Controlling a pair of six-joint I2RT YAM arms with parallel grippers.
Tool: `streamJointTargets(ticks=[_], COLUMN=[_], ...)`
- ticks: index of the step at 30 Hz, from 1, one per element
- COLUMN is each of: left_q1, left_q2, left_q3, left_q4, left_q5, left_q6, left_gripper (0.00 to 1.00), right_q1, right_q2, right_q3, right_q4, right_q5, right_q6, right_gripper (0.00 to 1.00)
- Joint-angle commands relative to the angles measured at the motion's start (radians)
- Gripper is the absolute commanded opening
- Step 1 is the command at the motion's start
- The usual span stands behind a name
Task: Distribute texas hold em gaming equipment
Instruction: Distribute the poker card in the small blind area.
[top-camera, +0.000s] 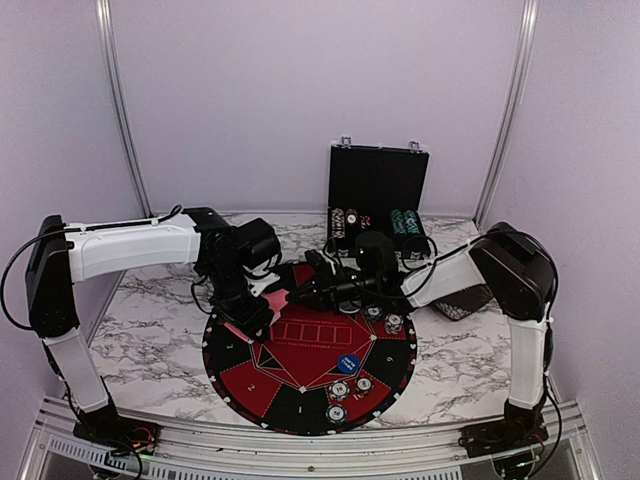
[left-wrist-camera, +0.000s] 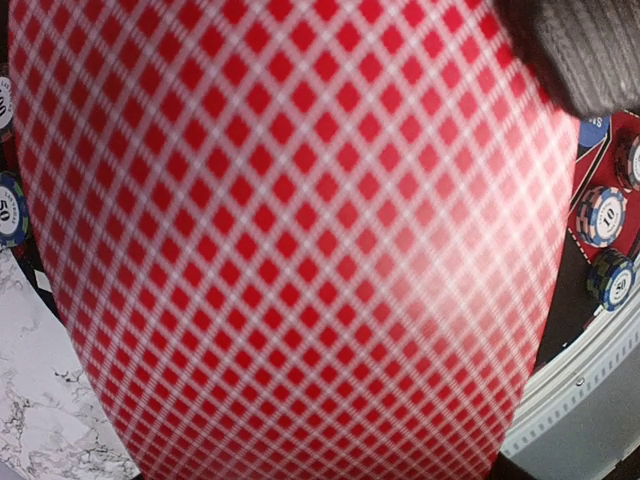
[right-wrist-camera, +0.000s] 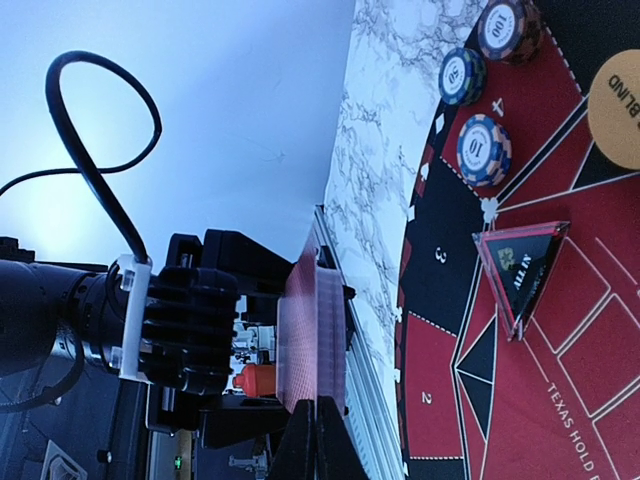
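Note:
A stack of red-backed playing cards (right-wrist-camera: 312, 330) stands edge-on between my two grippers above the mat's far left part. My left gripper (top-camera: 252, 296) holds the stack; a card back (left-wrist-camera: 290, 240) fills the left wrist view and hides its fingers. My right gripper (right-wrist-camera: 318, 440) is shut, its tips pinching the lower edge of the front card. Striped poker chips (top-camera: 340, 388) and a blue disc (top-camera: 349, 364) lie on the mat's near right. Three chips (right-wrist-camera: 484, 150) and an orange disc (right-wrist-camera: 618, 108) show in the right wrist view.
The round red-and-black mat (top-camera: 240, 350) lies on the marble table. An open black case (top-camera: 378, 180) with chip stacks (top-camera: 405, 222) stands behind it. A black dish (top-camera: 465, 303) sits under the right arm. A triangular marker (right-wrist-camera: 520, 265) lies on the mat.

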Motion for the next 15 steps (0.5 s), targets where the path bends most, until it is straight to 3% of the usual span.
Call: streamJointTargets(ticks=[1,15], left_q1=[0.006,0.007], left_q2=[-0.049,-0.053], left_q3=[-0.009,-0.020], left_q4=[0.013,0.018], left_q5=[-0.004,-0.009], left_q6=[-0.003,-0.003], left_gripper=[0.54,0.54], right_q1=[-0.019,-0.057], right_q2=[-0.044,-0.099], right_q3=[-0.016,-0.067], right_q4=[0.038,0.052], right_q5=[0.005,0.006], right_q6=[0.008,0.013], right_gripper=[0.00,0.00])
